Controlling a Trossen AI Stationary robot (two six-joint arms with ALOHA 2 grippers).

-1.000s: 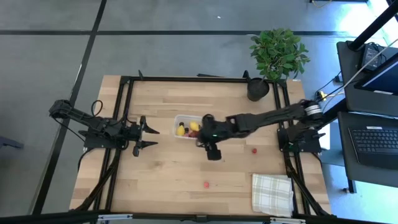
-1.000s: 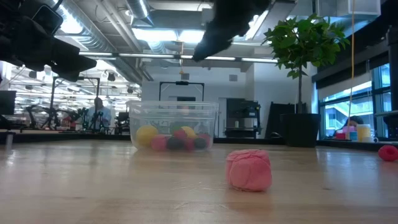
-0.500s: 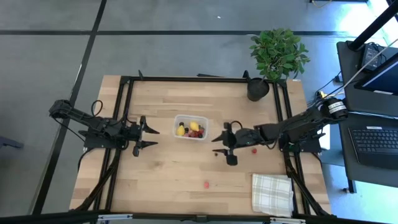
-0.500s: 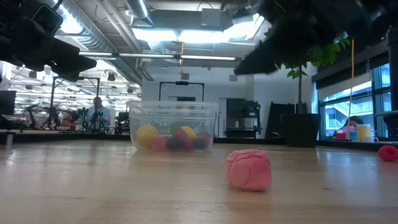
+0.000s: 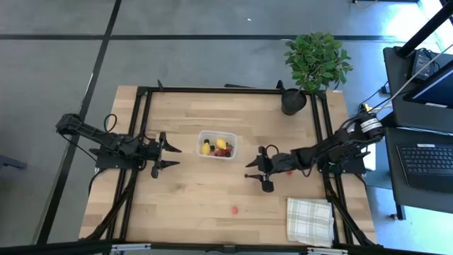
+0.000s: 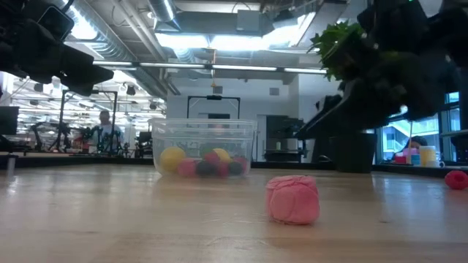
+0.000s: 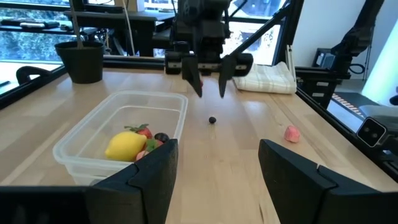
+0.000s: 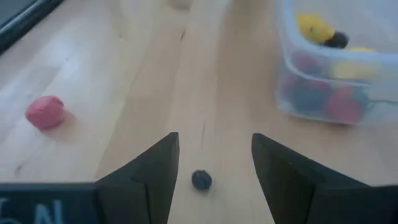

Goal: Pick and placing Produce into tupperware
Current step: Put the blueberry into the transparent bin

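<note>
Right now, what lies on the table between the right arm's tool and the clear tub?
Only a small dark berry on bare wood, close to the open right tool and apart from the tub. The left wrist view shows it best.

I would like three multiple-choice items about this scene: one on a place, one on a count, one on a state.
1. Where does the small dark berry lie?
A. in the clear plastic tub
B. on the wooden table before the right gripper
C. on the checked cloth

2. How many yellow lemon-shaped pieces are in the clear plastic tub?
A. none
B. two
C. five

3. How is the right gripper?
A. open, empty
B. shut on a berry
C. shut on the tub

Key: B, the berry lies on bare wood; B, the high view shows two; A, its fingers stand apart, holding nothing.
</note>
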